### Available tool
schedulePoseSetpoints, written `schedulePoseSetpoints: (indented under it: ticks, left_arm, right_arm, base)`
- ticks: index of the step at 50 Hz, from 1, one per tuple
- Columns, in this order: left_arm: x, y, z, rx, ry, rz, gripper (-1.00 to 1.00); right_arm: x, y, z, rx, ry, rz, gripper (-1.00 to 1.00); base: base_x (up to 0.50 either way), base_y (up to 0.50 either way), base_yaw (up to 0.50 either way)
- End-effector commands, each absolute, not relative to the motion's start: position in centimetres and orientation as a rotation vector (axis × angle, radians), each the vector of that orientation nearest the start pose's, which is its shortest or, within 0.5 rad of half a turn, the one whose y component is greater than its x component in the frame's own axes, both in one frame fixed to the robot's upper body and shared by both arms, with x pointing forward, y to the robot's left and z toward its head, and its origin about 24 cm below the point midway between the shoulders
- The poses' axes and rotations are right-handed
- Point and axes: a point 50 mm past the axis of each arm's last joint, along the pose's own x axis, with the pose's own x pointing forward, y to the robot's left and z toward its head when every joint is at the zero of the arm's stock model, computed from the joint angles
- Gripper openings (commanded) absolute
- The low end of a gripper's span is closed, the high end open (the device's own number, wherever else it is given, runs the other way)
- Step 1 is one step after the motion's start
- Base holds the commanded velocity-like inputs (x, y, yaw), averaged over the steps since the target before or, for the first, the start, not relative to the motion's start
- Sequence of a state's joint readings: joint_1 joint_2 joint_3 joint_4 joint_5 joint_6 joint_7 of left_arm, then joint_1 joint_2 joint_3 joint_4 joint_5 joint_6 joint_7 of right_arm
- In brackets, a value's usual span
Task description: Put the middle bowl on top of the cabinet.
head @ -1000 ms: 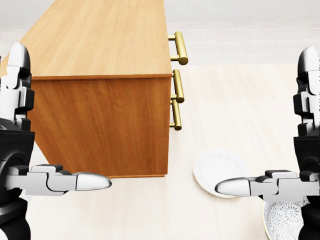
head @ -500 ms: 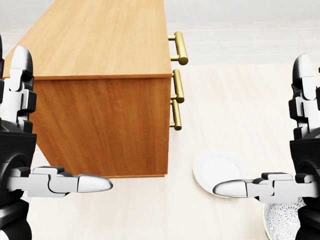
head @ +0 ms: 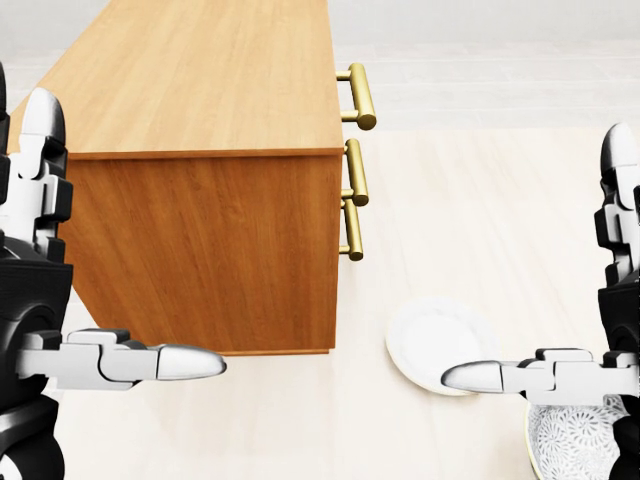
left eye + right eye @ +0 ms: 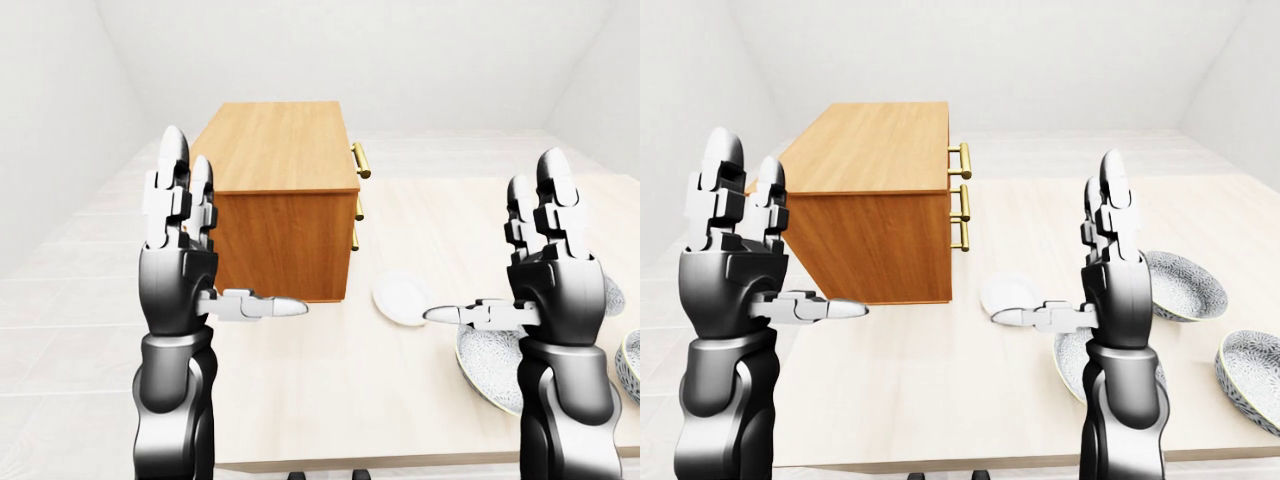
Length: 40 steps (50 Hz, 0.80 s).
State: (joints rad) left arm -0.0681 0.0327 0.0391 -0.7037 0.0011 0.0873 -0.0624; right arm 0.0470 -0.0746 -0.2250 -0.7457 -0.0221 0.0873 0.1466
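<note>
Middle bowl [image 4: 1072,362]: patterned, on the tabletop [image 4: 940,380] low in the right-eye view, largely hidden behind my right forearm, untouched.
Other bowls: one patterned bowl [image 4: 1181,284] above and right of it, another [image 4: 1252,378] at the right edge.
White plate [image 4: 1008,296]: flat on the tabletop, between the bowls and the cabinet.
Cabinet [image 4: 875,205]: wooden, brass handles [image 4: 962,198] on its right face, standing on the tabletop.
My right hand [image 4: 1110,270]: raised, fingers spread wide, holding nothing.
My left hand [image 4: 735,245]: raised beside the cabinet, fingers wide, holding nothing.
</note>
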Motion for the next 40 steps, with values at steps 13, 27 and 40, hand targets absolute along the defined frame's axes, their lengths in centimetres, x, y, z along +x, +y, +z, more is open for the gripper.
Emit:
schedulePoseSetpoints:
  ticks: [13, 27, 40]
  left_arm:
    - [21.8, 14.8, 19.8, 0.056, -0.657, -0.057, 1.0]
    - [21.8, 14.7, 19.6, 0.052, -0.647, -0.06, 1.0]
    - [21.7, 14.8, 19.2, 0.051, -0.627, -0.064, 1.0]
  right_arm:
    - [20.9, -19.4, 17.0, -0.567, -0.445, -0.167, 1.0]
    - [21.1, -19.6, 17.2, -0.651, -0.431, -0.195, 1.0]
    - [21.0, -19.3, 17.9, -0.768, -0.439, -0.209, 1.0]
  base:
    - [0.0, 0.0, 0.0]
    - [0.0, 0.0, 0.0]
    - [0.0, 0.0, 0.0]
